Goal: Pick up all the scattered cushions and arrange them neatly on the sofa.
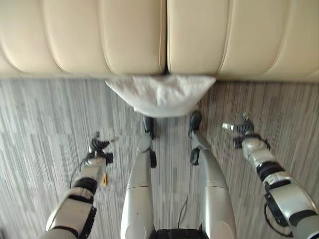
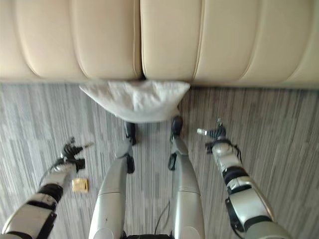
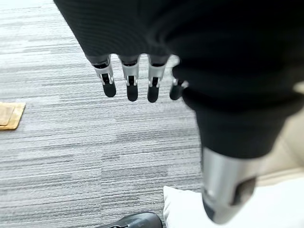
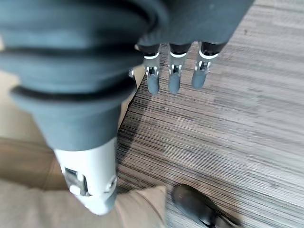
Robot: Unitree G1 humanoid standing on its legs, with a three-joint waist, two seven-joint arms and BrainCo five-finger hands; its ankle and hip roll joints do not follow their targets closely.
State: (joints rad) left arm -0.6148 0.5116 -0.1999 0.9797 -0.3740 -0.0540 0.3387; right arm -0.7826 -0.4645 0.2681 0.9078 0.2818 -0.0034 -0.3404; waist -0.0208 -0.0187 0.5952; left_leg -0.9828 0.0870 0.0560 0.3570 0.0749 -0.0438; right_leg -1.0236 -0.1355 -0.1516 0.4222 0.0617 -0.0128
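A white cushion (image 1: 160, 94) lies on the floor (image 1: 45, 119), pushed against the front of the beige sofa (image 1: 129, 37), right under the seam between two seat sections. Its far edge touches the sofa base; the rounded near edge bulges out over the grey striped carpet.

The left hand (image 1: 98, 145) hangs low over the floor, well apart from the cushion — its fingers (image 3: 129, 83) point down at a slant, relaxed and holding nothing. In the left wrist view a corner of the cushion (image 3: 183, 209) shows beside the thumb.

The right hand (image 1: 242, 128) hovers on the other side, also clear of the cushion, with its fingers (image 4: 173, 78) straight and empty above the carpet. The sofa edge and the pale cushion (image 4: 47, 209) show in the right wrist view.

A small tan square (image 2: 79, 185) lies flat on the floor near the left arm — what it is cannot be told
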